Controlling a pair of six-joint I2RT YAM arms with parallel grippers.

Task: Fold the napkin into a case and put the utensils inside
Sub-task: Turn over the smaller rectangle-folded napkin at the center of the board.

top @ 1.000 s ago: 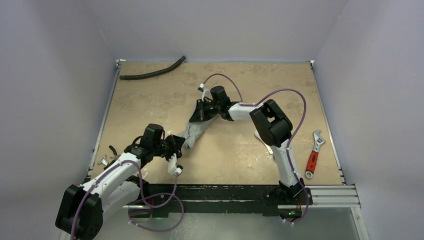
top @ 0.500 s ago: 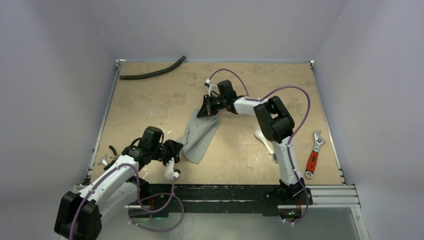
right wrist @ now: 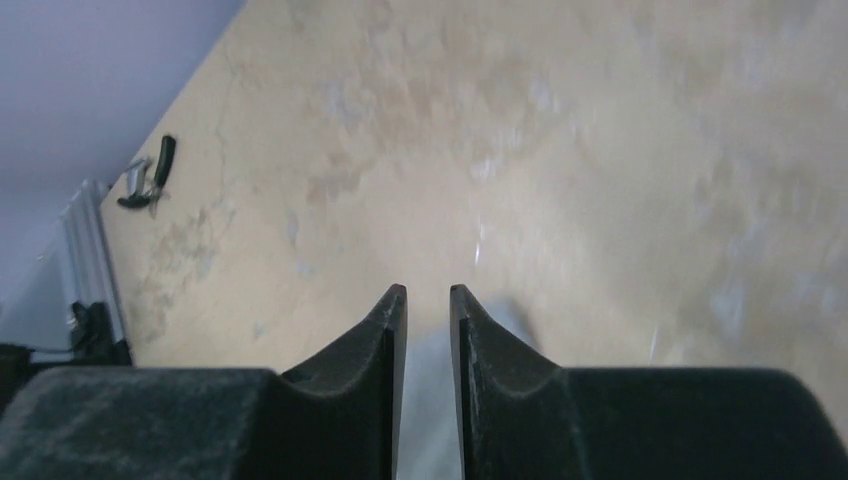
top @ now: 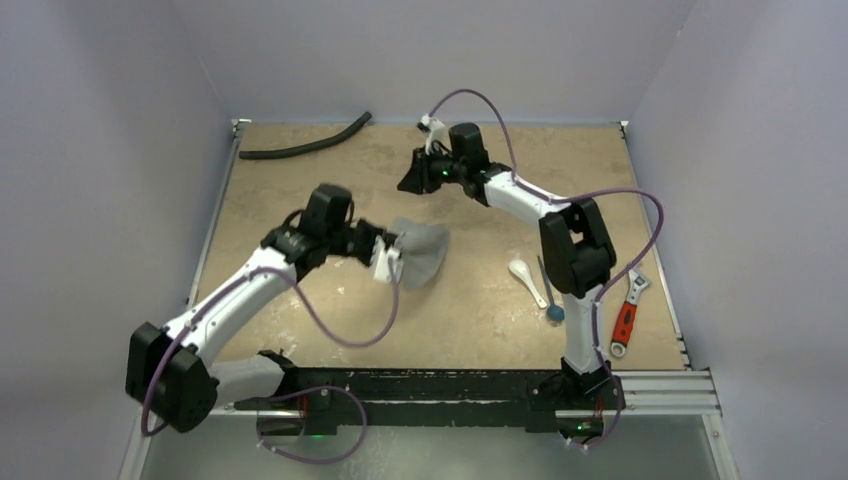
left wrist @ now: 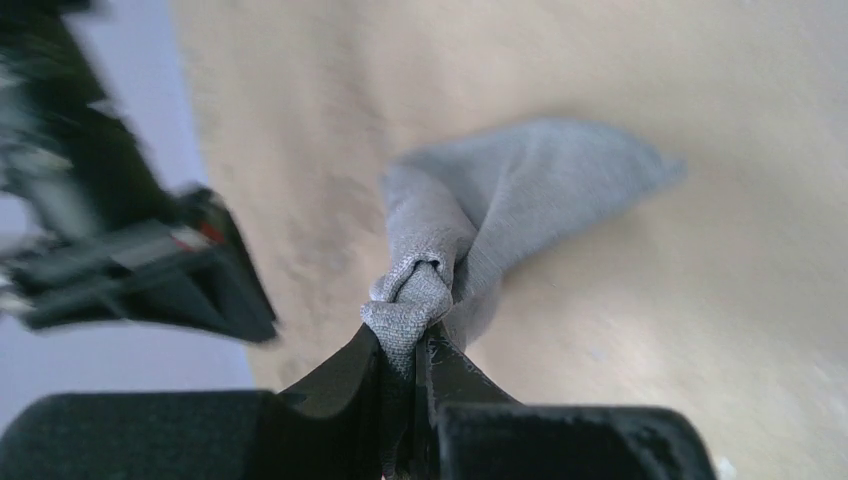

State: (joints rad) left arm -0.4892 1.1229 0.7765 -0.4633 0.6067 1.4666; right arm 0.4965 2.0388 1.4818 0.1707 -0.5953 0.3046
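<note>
Cloth took up the middle of the left wrist view: my left pincer was clamped tight on a bunched corner of the napkin. The rest of the cloth fanned out toward the counter. The top view hid that pinch behind the pincer's own body. It showed only the napkin rumpled near the middle of the counter, one edge at my left pincer.

My right pincer stood a narrow slit apart with nothing between its fingers, over bare counter. From above, my right pincer sat toward the far edge, apart from the napkin. I could not identify a pale grey blur low in that slit.

Counted from above, there were one napkin, one white spoon, one dark stick with a blue end, one red-handled wrench and one black hose. Spoon and stick lay side by side to the right of the napkin, well apart from it; neither wrist view showed them. Only the right wrist view caught a small dark-handled tool near the rail, too blurred to name.
</note>
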